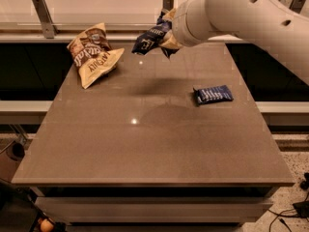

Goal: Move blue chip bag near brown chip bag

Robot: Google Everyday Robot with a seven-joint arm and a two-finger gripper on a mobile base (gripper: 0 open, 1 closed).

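Note:
The blue chip bag (150, 37), dark blue with white lettering, hangs in the air above the far middle of the table, held by my gripper (166, 35). The gripper is at the end of the big white arm that reaches in from the upper right; it is mostly hidden behind the bag and the wrist. The brown chip bag (93, 53), tan and brown, lies on the table at the far left, a short way left of the held bag.
A small dark-blue rectangular snack packet (213, 94) lies at the right of the brown table (145, 149). A rail with metal posts (43, 16) runs behind the table's far edge.

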